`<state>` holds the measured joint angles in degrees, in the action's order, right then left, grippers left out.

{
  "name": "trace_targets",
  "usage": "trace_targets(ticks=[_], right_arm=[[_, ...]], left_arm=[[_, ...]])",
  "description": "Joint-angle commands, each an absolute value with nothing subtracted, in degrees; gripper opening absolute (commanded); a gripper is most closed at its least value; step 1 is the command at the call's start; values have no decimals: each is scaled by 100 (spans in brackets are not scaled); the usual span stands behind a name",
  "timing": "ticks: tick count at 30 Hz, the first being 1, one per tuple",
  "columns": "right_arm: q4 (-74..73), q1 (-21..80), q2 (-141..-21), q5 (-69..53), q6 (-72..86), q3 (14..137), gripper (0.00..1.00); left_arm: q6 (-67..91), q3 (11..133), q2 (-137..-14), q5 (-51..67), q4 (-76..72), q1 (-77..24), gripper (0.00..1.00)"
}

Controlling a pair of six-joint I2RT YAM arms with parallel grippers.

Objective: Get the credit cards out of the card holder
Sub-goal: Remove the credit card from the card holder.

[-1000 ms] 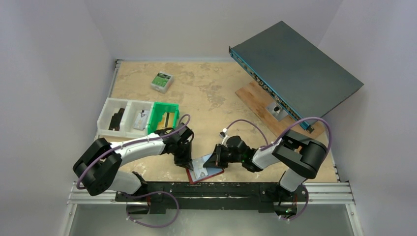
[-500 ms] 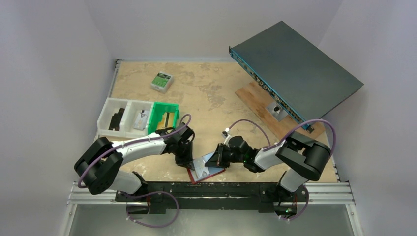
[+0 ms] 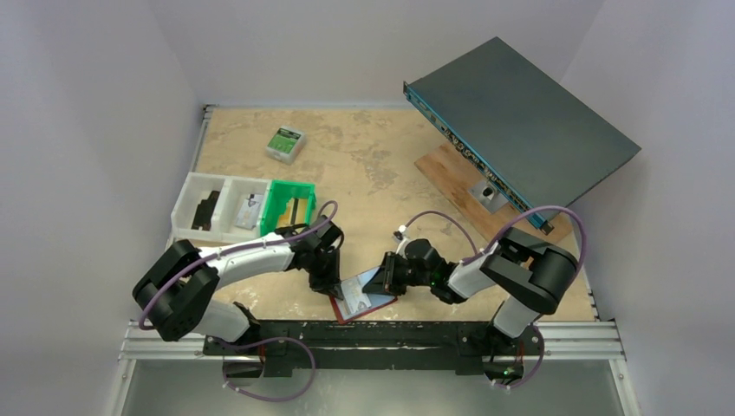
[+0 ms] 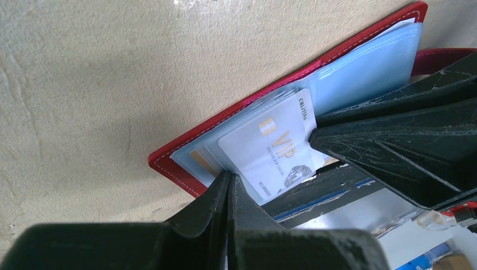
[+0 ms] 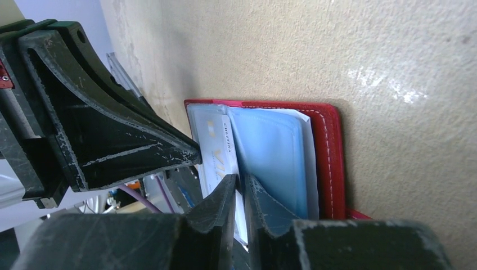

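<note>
The red card holder (image 3: 364, 303) lies open on the table (image 3: 364, 156) near its front edge, between the arms. A white VIP card (image 4: 270, 147) sticks partway out of its pale blue pockets, and a second card (image 4: 198, 160) sits deeper. The left gripper (image 4: 229, 185) is closed on the edge of the holder's thin pockets. The right gripper (image 5: 241, 183) has its fingers nearly together at the white card's edge; whether they pinch it cannot be told.

High fixed view down from behind; two close, opposed wrist views sharing the card holder (image 4: 360, 73) (image 5: 270, 152)
</note>
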<state>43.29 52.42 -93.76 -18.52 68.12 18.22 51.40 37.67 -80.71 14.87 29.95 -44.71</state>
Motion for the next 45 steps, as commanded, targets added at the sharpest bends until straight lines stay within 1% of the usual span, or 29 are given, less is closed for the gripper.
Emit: trace_targets(ticks=[1,6,12,19,22,23,25,27,29,31,34,37,42,43,45], right_arm=[[4753,5202,-9593,-2042,6829,1747,13],[5044,5199,-9816,-2185,6943,1733,14],[4946,5182,-9715,-2054,6968,1660,0],[4246,4984,-9117,-1710,6733,1543,0],[4164,4924,-9013,-1713,6667,1521,0],[4189,4922,-9035,-1770,6640,1537,1],[4324,4922,-9177,-1960,6585,1599,7],[4592,4922,-9364,-2098,6624,1608,16],[4848,4921,-9583,-2233,6672,1606,22],[5033,4920,-9757,-2342,6715,1625,26],[5305,4922,-9951,-2426,6810,1601,26],[5426,4922,-10034,-2460,6847,1595,23],[5242,4922,-9897,-2403,6828,1557,2],[5104,4914,-9814,-2341,6784,1556,0],[4833,4898,-9622,-2209,6690,1548,0]], left_arm=[[4878,3589,-8394,736,3256,-4494,0],[4855,3633,-8426,745,3269,-4492,0],[4844,3621,-8422,697,3322,-4483,0],[4816,3621,-8394,639,3391,-4476,0],[4813,3628,-8404,641,3382,-4474,0],[4813,3630,-8409,654,3375,-4475,0],[4811,3643,-8420,676,3353,-4474,0],[4813,3655,-8429,679,3351,-4476,0],[4804,3665,-8431,687,3347,-4474,0],[4799,3665,-8429,696,3342,-4474,0],[4799,3665,-8421,699,3340,-4474,0],[4801,3662,-8412,700,3340,-4474,0],[4799,3665,-8422,710,3339,-4474,0],[4799,3665,-8416,704,3338,-4474,0],[4799,3665,-8409,709,3351,-4475,0]])
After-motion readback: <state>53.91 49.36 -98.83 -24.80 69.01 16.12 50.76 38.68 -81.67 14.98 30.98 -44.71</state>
